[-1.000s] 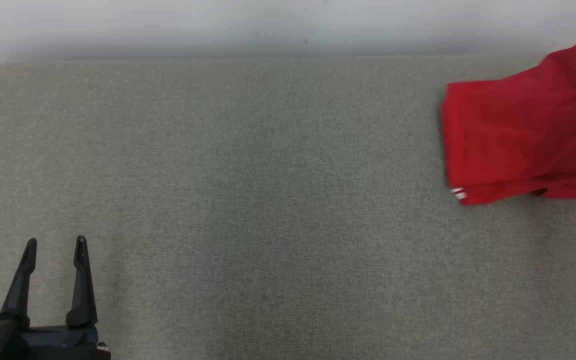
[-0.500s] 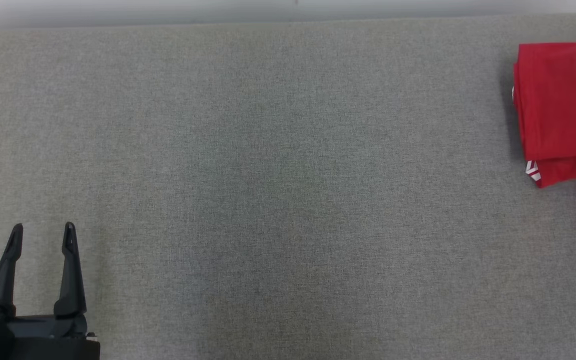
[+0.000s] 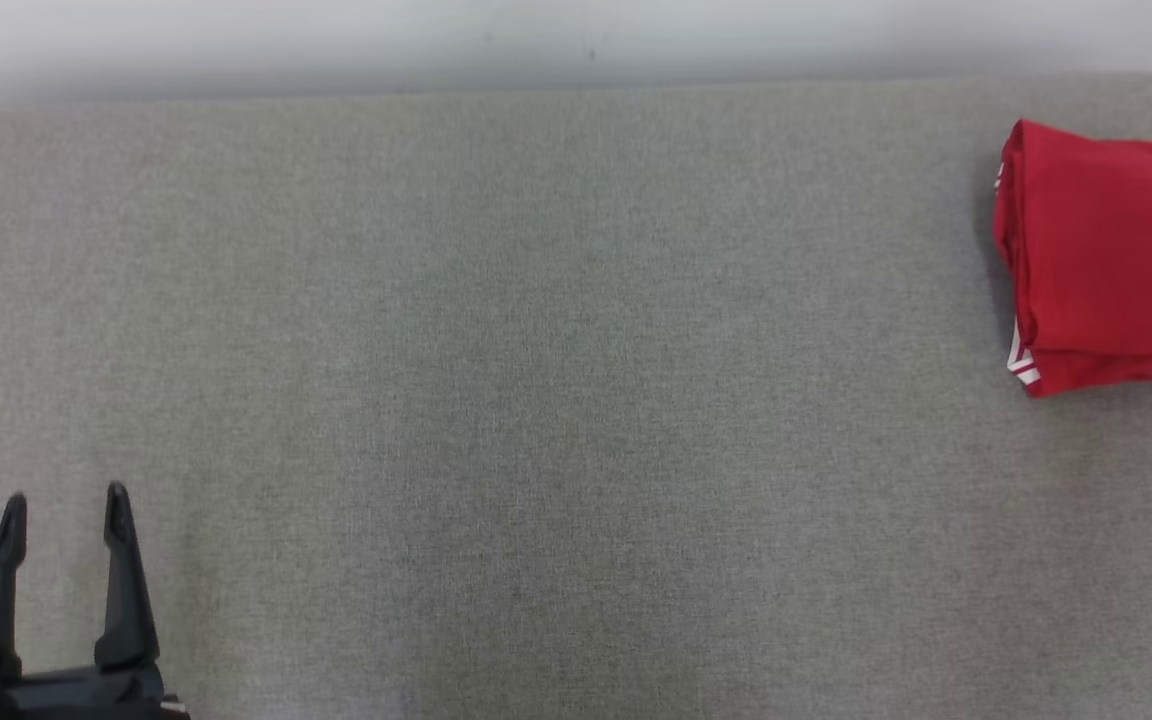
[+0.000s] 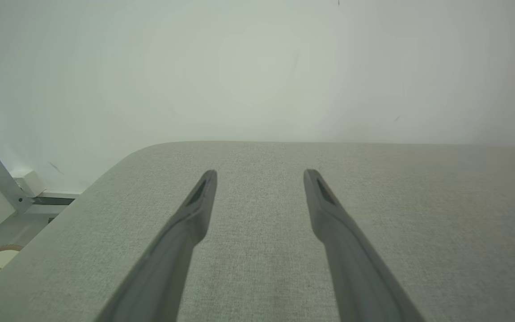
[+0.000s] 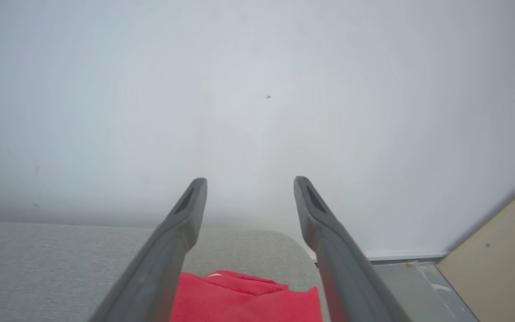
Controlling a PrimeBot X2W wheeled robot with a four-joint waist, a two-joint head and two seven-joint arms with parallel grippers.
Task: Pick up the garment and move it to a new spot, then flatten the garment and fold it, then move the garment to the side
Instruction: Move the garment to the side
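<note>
Grey table (image 3: 536,350) carries the garment (image 3: 1111,255) at its far right corner, soft, probably light, best pinched through its stacked edge; left gripper (image 3: 65,497) and right gripper (image 5: 249,182) gape empty.

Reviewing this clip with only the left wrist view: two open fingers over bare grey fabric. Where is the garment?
Observer: In the head view the red garment lies folded at the far right of the grey surface.
Operator: Is the right arm gripping it?
Observer: No. In the right wrist view the right tool is open, and the garment lies on the surface below its fingers, not pinched.
Operator: Any marking to identify it?
Observer: The head view shows white stripes at its lower left corner.
</note>
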